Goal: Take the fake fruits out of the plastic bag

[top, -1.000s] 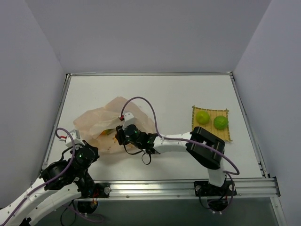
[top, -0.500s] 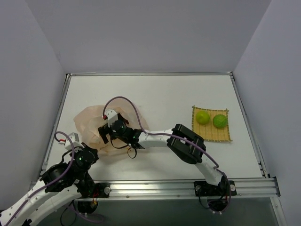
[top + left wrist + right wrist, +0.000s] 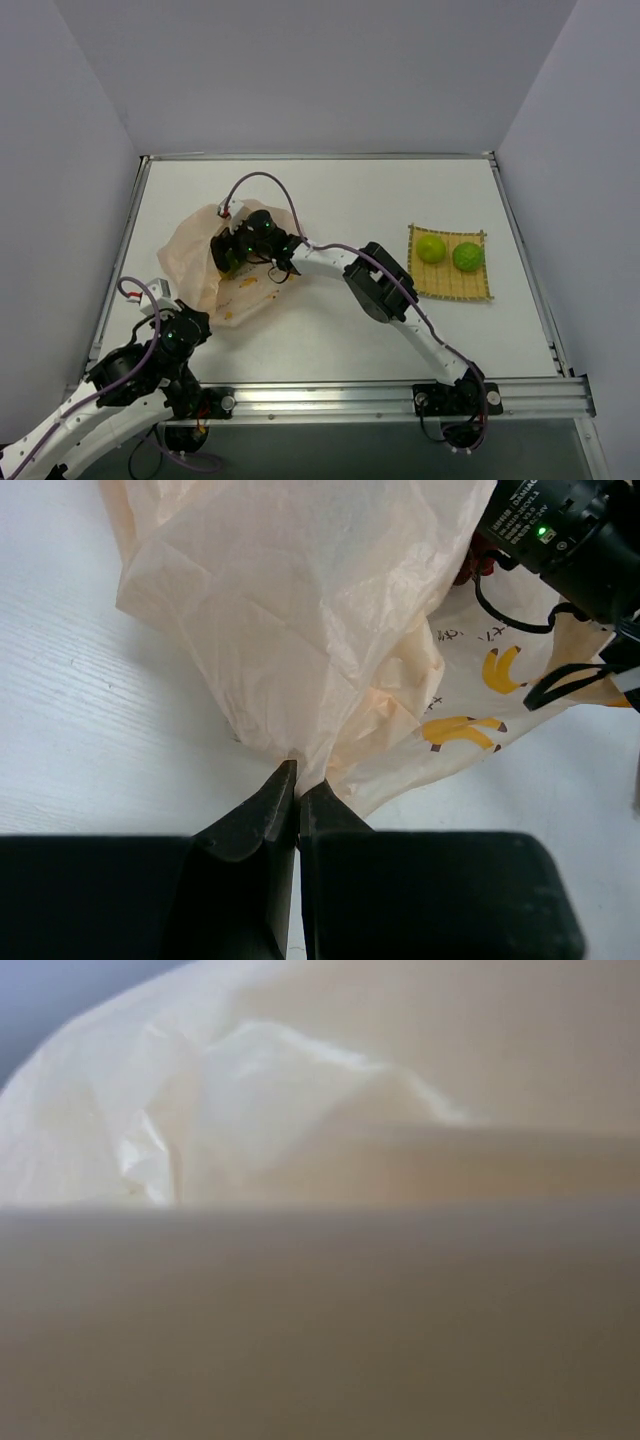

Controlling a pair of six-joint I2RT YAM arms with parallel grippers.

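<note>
Top external: your left jaws are pinching the plastic bag [image 3: 187, 258] by its near corner; your right jaws, spread unclear, are sitting inside its mouth.

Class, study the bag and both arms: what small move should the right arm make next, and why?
Probably ease the right fingers slightly deeper into the bag, feeling for a fruit. The left fingers pinch the bag's edge, two green fruits lie on the mat, and the right wrist view shows only bag film, no fruit.
</note>
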